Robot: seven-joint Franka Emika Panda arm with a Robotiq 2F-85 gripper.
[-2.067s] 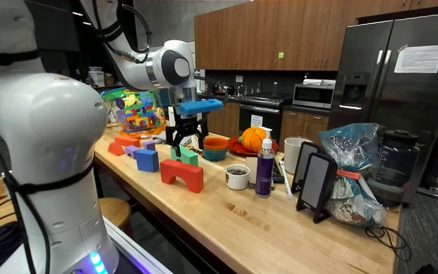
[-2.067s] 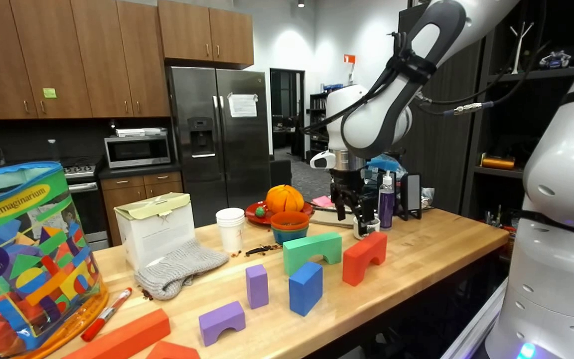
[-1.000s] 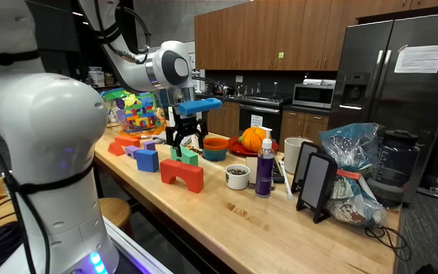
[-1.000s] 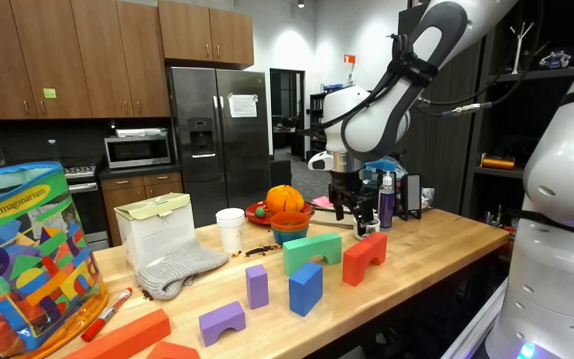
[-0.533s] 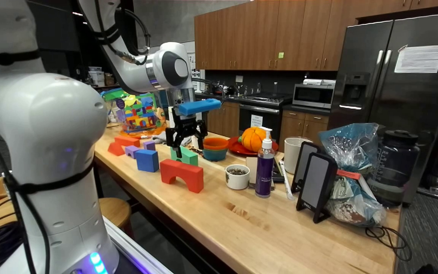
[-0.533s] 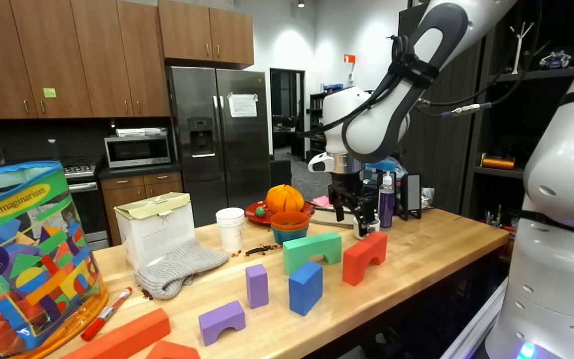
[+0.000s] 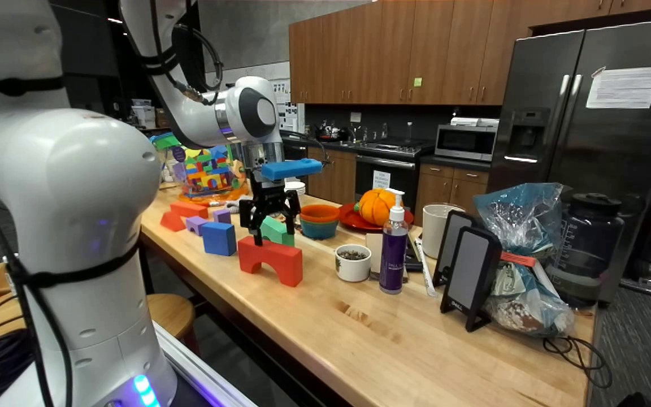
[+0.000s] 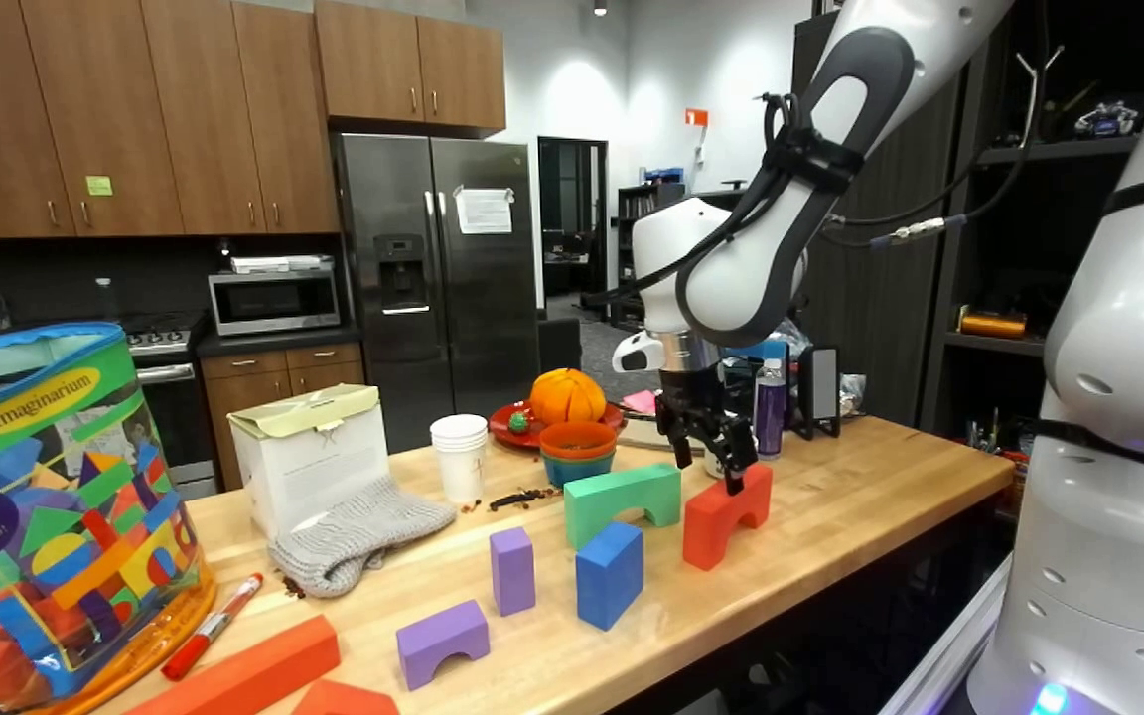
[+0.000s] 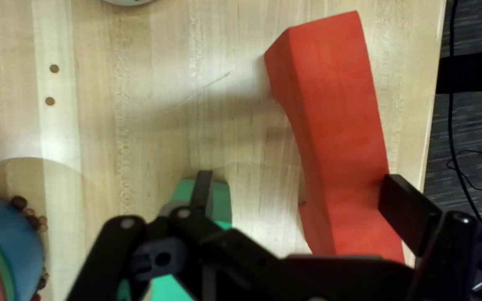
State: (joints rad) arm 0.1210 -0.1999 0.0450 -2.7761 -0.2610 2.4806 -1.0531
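Gripper (image 8: 709, 469) low over red arch block (image 8: 716, 511), jaws spread wide, grasping nothing; green arch block (image 8: 617, 492) left in exterior view.

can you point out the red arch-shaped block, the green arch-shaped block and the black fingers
Red arch-shaped block (image 9: 343, 133), wrist view: its upper face.
Green arch-shaped block (image 8: 617, 497), in an exterior view: its arched side.
Black fingers (image 9: 408, 213), wrist view: one fingertip's surface.

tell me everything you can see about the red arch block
The red arch block looks plain, matte and foam-like, with a rounded cut-out between two legs. It stands upright on them near an edge of the wooden table, apart from the green block. The open hand hangs over one end; whether they touch is unclear.
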